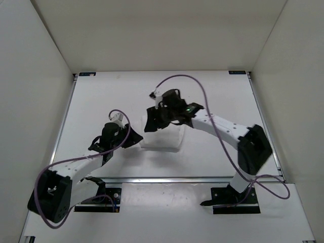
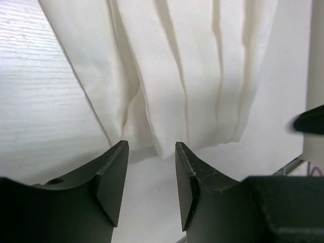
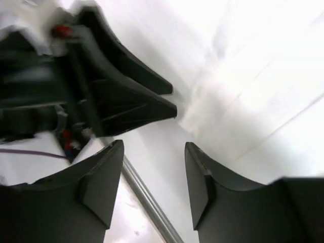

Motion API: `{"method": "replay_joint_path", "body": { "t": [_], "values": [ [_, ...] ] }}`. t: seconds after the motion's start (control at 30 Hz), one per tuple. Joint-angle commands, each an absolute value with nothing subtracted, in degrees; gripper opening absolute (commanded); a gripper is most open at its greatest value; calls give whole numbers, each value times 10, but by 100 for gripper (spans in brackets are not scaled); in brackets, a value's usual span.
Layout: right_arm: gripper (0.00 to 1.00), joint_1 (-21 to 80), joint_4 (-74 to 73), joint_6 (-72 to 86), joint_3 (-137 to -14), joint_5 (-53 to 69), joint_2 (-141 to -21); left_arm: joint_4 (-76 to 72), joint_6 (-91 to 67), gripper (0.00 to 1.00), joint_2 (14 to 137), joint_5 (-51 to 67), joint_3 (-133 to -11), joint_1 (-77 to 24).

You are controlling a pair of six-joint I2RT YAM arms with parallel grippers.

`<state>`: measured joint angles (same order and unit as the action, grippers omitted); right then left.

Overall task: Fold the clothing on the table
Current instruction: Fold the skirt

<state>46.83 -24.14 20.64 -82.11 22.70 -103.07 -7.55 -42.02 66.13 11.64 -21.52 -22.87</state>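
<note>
My left pincer [image 2: 152, 145] and right pincer [image 3: 153, 145] gape empty beside the creased white cloth garment [image 2: 177, 66] on the plain white surface [image 1: 101, 98].

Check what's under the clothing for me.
The clothing lies on the table, whose bare white surface shows along its visible edges. Nothing pokes out from beneath. The area under its creased layers is covered, so I cannot see there.

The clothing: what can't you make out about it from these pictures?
- Top view: the clothing is white on the white table, so its outline fades; the right gripper hides its far edge.
- Left wrist view: the picture's top edge cuts it off.
- Right wrist view: glare and blur wash out its creases.
</note>
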Motion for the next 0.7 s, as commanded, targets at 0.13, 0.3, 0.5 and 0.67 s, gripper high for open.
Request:
{"method": "replay_joint_path", "body": {
  "t": [0.13,0.3,0.5,0.67],
  "values": [
    [12,329,63,291,-564,392,-856,16,-440,54,519,150,-192,-187],
    [0,322,214,339,-512,479,-933,76,-435,54,468,142,-214,-185],
    [0,358,237,399,-518,395,-1048,125,-433,54,405,136,-218,-163],
    [0,361,119,376,-581,328,-1118,173,-407,59,405,161,-246,-156]
  ]
}}
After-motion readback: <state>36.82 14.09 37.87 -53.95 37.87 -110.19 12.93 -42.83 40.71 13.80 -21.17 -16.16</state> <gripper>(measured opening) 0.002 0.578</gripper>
